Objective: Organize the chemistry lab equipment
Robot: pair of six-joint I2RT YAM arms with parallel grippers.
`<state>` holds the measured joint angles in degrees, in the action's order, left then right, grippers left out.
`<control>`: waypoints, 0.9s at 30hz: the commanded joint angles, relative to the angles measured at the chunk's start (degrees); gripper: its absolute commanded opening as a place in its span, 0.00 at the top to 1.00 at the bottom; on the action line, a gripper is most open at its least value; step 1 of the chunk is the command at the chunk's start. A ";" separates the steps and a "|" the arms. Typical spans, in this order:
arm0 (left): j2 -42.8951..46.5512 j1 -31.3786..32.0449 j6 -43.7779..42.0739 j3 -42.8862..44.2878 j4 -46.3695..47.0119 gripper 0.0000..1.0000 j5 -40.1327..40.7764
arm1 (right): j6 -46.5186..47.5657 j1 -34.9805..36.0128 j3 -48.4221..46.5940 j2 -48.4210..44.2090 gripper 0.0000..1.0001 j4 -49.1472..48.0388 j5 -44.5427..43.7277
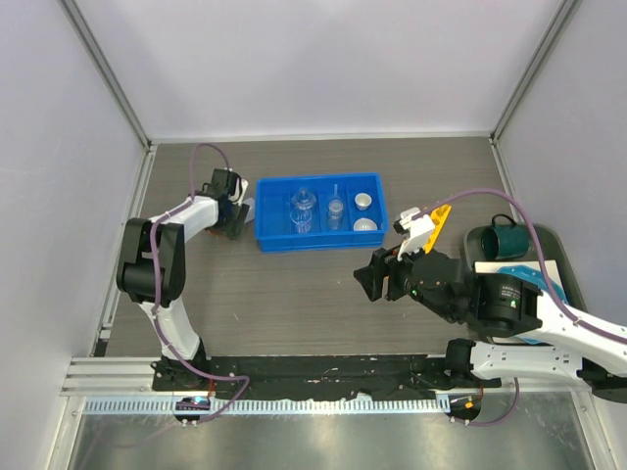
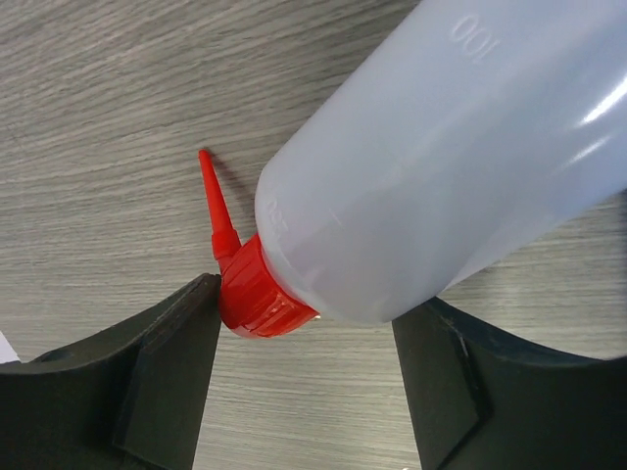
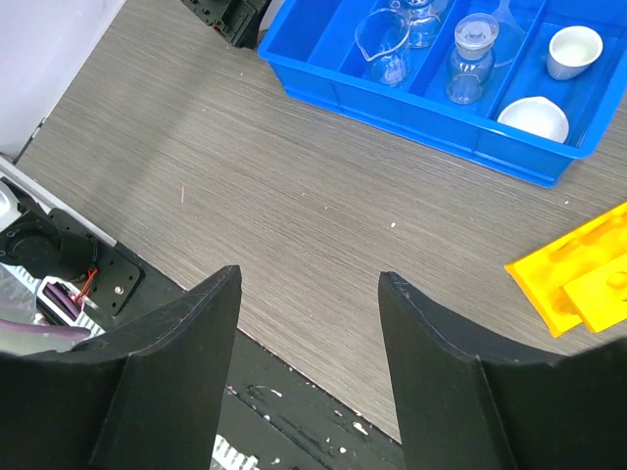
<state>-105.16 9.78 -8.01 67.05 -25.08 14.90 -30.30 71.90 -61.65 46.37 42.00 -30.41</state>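
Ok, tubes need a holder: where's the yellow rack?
Top view: the yellow rack lies on the right, between the blue tray and the teal mug, partly hidden by the right arm.

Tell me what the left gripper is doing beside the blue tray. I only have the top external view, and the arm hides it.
Observer: The left wrist view shows the squeeze bottle lying on its side on the table. Its capped end is between the fingers of the left gripper.
Operator: Is it gripped?
Observer: I cannot tell. The red cap looks to touch one finger, but the view does not show whether the jaws are pressing.
Operator: And the right gripper?
Observer: The right wrist view shows the right gripper open and empty above bare tabletop.
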 commanded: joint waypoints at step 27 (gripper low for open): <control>-2.85 2.43 0.27 1.42 0.91 0.82 3.04 | -1.25 0.26 -0.32 -0.32 0.44 -3.33 0.97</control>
<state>-107.31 11.66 -8.16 67.29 -24.62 18.50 -30.41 71.90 -61.54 46.37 41.54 -29.76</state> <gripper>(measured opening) 0.194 0.566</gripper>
